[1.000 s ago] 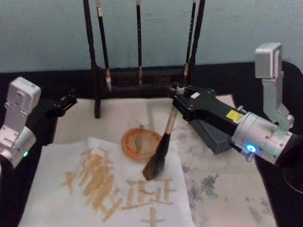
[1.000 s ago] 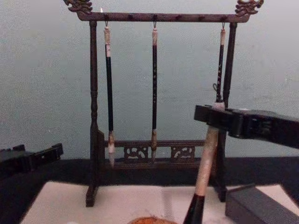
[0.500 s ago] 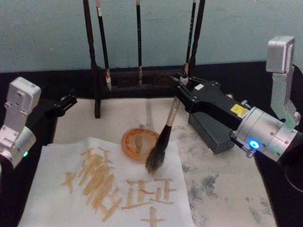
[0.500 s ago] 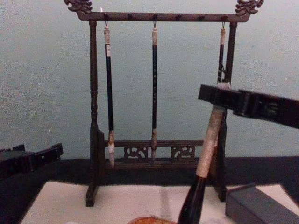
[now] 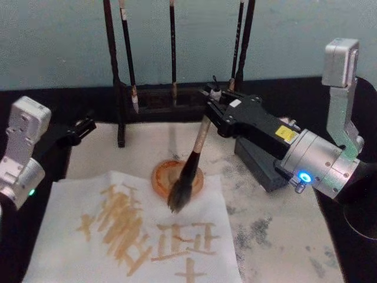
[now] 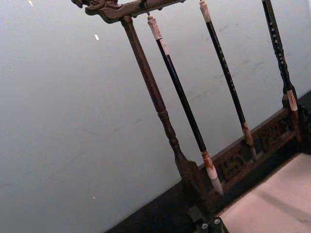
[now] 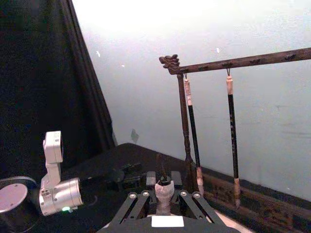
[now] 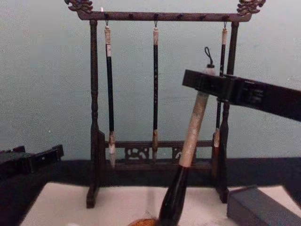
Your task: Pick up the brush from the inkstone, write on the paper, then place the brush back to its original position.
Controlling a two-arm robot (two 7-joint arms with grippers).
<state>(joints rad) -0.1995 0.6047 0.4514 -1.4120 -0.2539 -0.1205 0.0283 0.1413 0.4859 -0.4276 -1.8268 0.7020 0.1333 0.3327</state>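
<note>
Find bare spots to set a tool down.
Free: stained underlay right of the paper, in front of the dark block; also the strip between rack and dish. Crowded: centre, where the right gripper holds the brush at the dish. Left gripper sits at the left edge.

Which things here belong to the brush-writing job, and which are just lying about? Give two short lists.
In the job: the brush, held by the right gripper; the paper with brown strokes; orange dish by the tuft; dark block, likely the inkstone.
Lying about: wooden rack; three thin brushes hanging on it; left gripper, parked at the left.
</note>
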